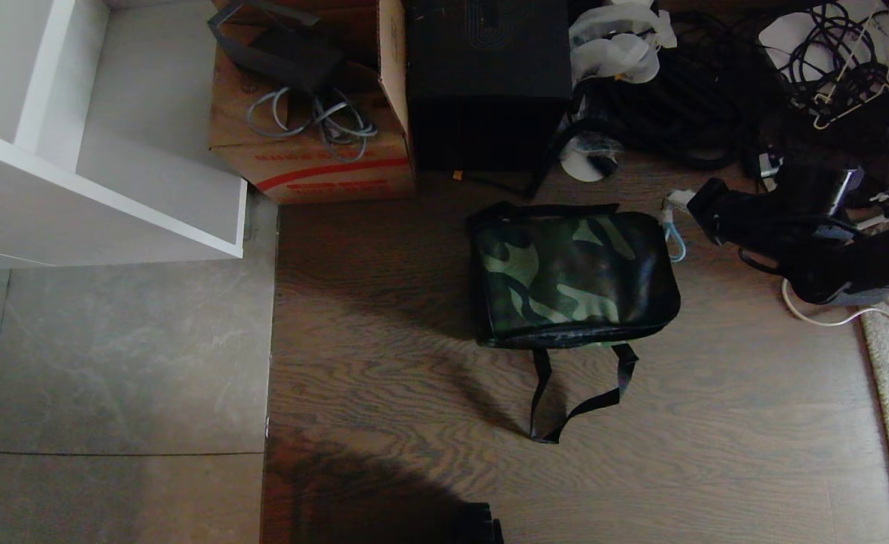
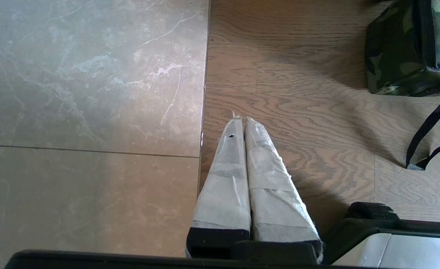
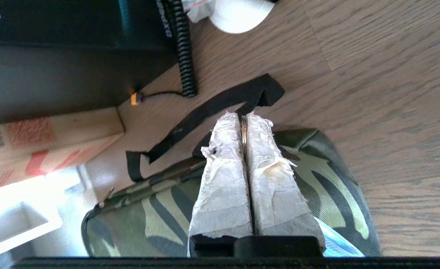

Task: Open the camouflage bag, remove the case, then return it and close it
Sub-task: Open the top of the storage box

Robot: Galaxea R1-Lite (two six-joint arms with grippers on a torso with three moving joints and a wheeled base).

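Cardboard box (image 1: 316, 143) with red stripe beside tall black box (image 1: 487, 83); cables (image 1: 686, 98) tangled; white shelf (image 1: 74, 136).

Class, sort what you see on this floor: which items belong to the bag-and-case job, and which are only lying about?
Belong to the job:
- camouflage bag, closed
- its light blue zipper loop
- right tool, shut on a thin metal ring at the bag's far end

Lying about:
- cardboard box with red stripe
- black box with lettering
- tangled black cables
- white shelf
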